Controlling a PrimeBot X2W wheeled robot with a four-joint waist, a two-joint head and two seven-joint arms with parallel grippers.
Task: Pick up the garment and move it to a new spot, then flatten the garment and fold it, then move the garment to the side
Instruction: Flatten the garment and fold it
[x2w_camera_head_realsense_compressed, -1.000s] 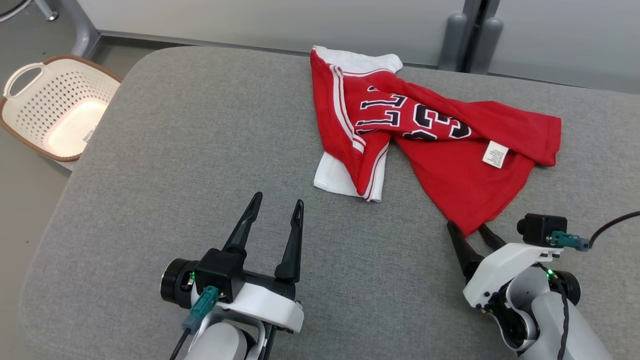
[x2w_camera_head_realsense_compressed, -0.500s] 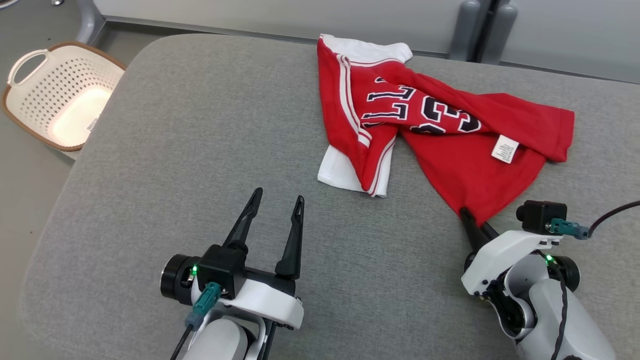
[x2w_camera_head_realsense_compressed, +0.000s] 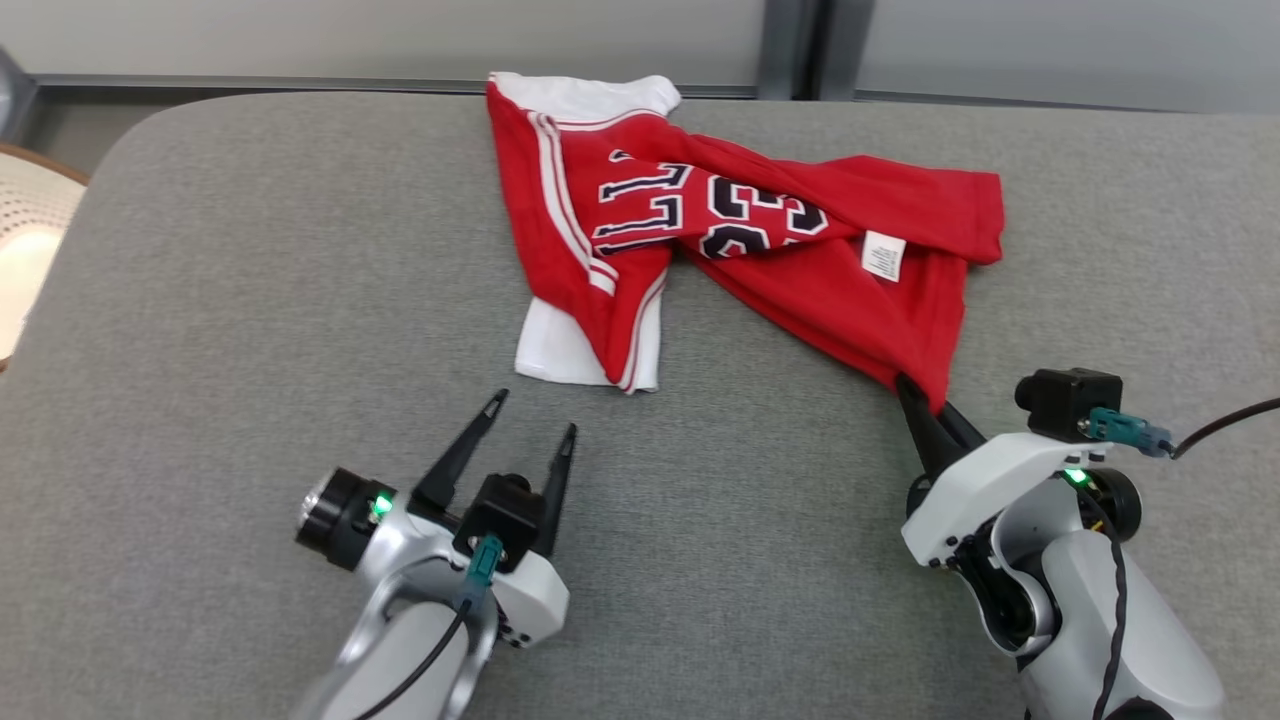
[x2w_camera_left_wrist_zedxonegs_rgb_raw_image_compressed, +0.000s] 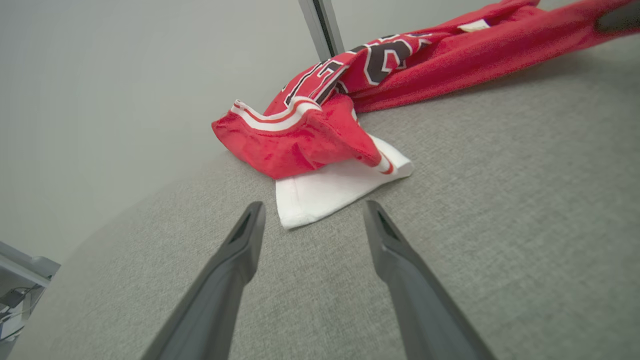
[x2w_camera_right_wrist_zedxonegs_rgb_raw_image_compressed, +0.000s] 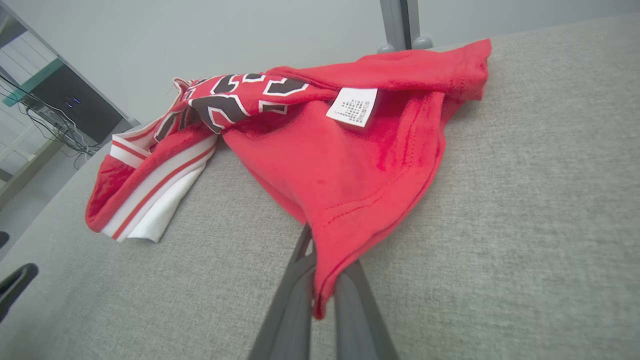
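My right end effector (x2w_camera_head_realsense_compressed: 922, 402) is clamped on the near corner of the one red garment (x2w_camera_head_realsense_compressed: 780, 260), crumpled at the far middle of the grey bench (x2w_camera_head_realsense_compressed: 250, 300). I'd lift slowly and evenly so the hem cannot slip out. My left end effector (x2w_camera_head_realsense_compressed: 536, 412), fingers apart, hovers just short of its white edge. One basket (x2w_camera_head_realsense_compressed: 30, 215) stands off-left

The left gripper (x2w_camera_left_wrist_zedxonegs_rgb_raw_image_compressed: 314, 205) points along the grey bench (x2w_camera_left_wrist_zedxonegs_rgb_raw_image_compressed: 525, 200), its fingers (x2w_camera_left_wrist_zedxonegs_rgb_raw_image_compressed: 235, 265) spread wide apart. Just beyond the tips lies a white corner of the garment (x2w_camera_left_wrist_zedxonegs_rgb_raw_image_compressed: 300, 145), with a red, white-striped fold heaped on it. The red cloth stretches away toward the upper right, past a grey post (x2w_camera_left_wrist_zedxonegs_rgb_raw_image_compressed: 322, 27)
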